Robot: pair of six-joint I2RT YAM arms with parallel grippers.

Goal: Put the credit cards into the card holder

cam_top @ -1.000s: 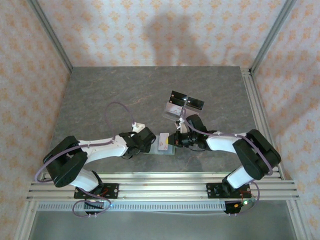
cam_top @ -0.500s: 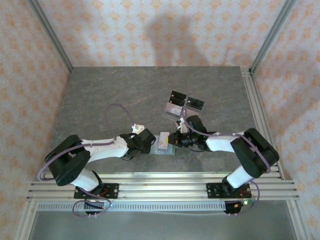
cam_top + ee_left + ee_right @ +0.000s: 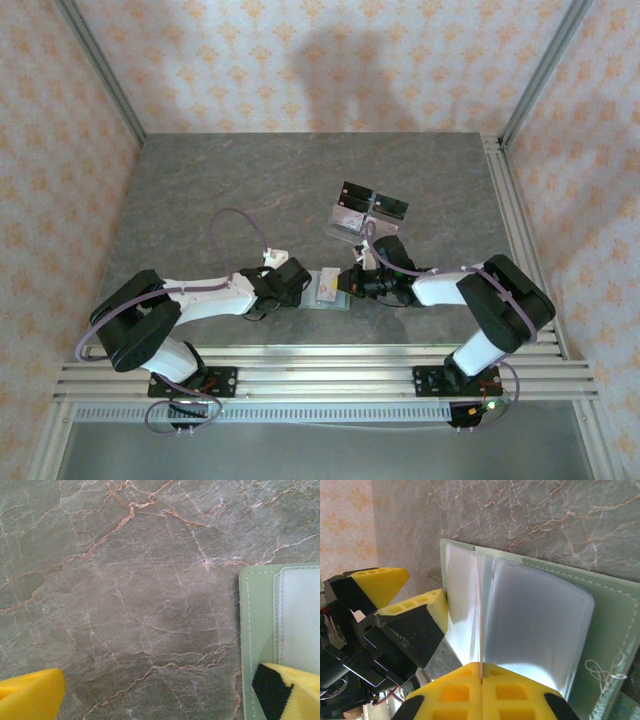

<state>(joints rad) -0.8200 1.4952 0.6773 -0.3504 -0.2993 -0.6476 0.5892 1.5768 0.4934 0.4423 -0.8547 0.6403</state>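
Observation:
The sage-green card holder [image 3: 327, 296] lies open on the table near the front edge, its pale inner pockets [image 3: 540, 625] facing up. My right gripper [image 3: 349, 283] is shut on a thin pale credit card [image 3: 481, 625], seen edge-on and held slanted above the holder. My left gripper [image 3: 303, 285] is open at the holder's left edge. Its right fingertip [image 3: 287, 692] rests on the holder [image 3: 255, 630], and the other fingertip [image 3: 30, 697] is over bare table. Another card [image 3: 345, 219] leans in the stand.
A clear acrylic stand with black panels [image 3: 373, 203] sits behind the holder, close to my right arm. An aluminium rail [image 3: 320, 365] runs along the table's near edge. Patterned walls close in the back and both sides.
My right gripper has come down a little towards the holder, still shut on the card. The left gripper has barely shifted and stays open.

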